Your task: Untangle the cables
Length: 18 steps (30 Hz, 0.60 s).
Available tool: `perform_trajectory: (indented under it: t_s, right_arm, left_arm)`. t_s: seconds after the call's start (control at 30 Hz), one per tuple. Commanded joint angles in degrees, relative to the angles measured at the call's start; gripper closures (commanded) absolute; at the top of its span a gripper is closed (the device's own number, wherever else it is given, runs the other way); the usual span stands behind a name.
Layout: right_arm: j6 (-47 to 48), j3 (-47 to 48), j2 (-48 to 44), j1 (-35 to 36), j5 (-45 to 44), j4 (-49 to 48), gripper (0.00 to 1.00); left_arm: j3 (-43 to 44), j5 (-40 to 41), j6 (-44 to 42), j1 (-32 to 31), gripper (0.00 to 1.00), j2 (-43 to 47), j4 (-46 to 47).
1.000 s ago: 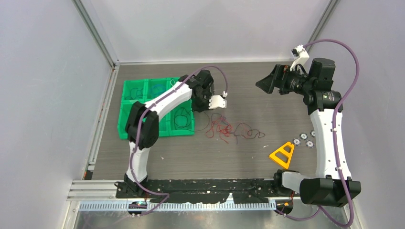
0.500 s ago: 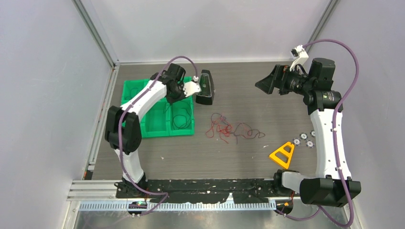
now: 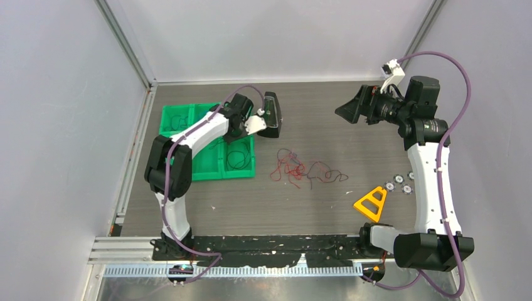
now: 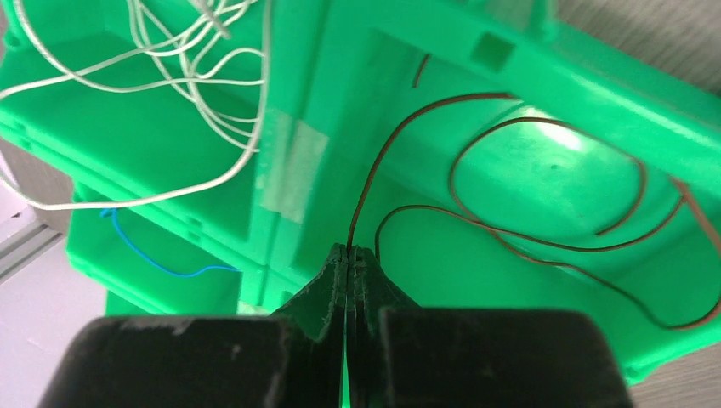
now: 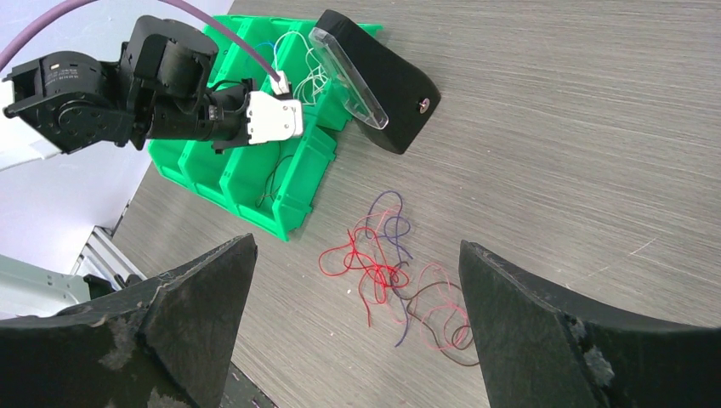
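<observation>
Near right of the dark grey wood-grain table [image 3: 313, 213]: one yellow triangular plastic frame [image 3: 371, 202], with a few small round silver discs [image 3: 398, 185] just beyond it.

Right arm: rises from the near right corner, wrist bent leftward over the far right of the table. Right gripper [image 5: 355, 246] aimed toward the middle, fingers spread wide, nothing between them.

Middle of the table: loose tangle of thin red, purple and dark cables [image 3: 304, 170], lying flat. It shows between the right fingers in the wrist view but well clear of them.

Left side: green plastic compartment tray [image 3: 188, 119].

Left arm: folded over the tray, wrist at the tray's far right corner. Left gripper [image 4: 349, 252] fully closed, pinching the end of a thin brown-black cable [image 4: 353, 223], which runs from the fingertips into a compartment and curls there in loops.

Neighbouring compartments: white cables [image 4: 195, 76] and one blue cable [image 4: 140, 255].
</observation>
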<state>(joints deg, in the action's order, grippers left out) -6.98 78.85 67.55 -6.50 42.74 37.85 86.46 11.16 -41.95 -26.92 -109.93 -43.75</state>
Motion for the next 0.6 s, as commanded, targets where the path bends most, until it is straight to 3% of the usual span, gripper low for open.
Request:
perform_trajectory:
  t_s: [0.0, 0.3, 0.57]
  right_arm:
    - [0.30, 1.99, 0.16, -0.35, 0.68, -1.53, 0.05]
    - [0.69, 1.97, 0.17, -0.35, 0.76, -1.54, 0.05]
    - [1.24, 1.51, -0.69, -0.35, 0.47, -1.28, 0.05]
  left_arm:
    - [-1.03, -1.45, 3.44, -2.44, 1.00, 4.44, 1.64]
    - [3.78, -14.19, 14.84, -3.40, 1.00, 0.31, -0.01]
    - [-0.38, -21.30, 22.62, -0.65, 1.00, 0.61, 6.49]
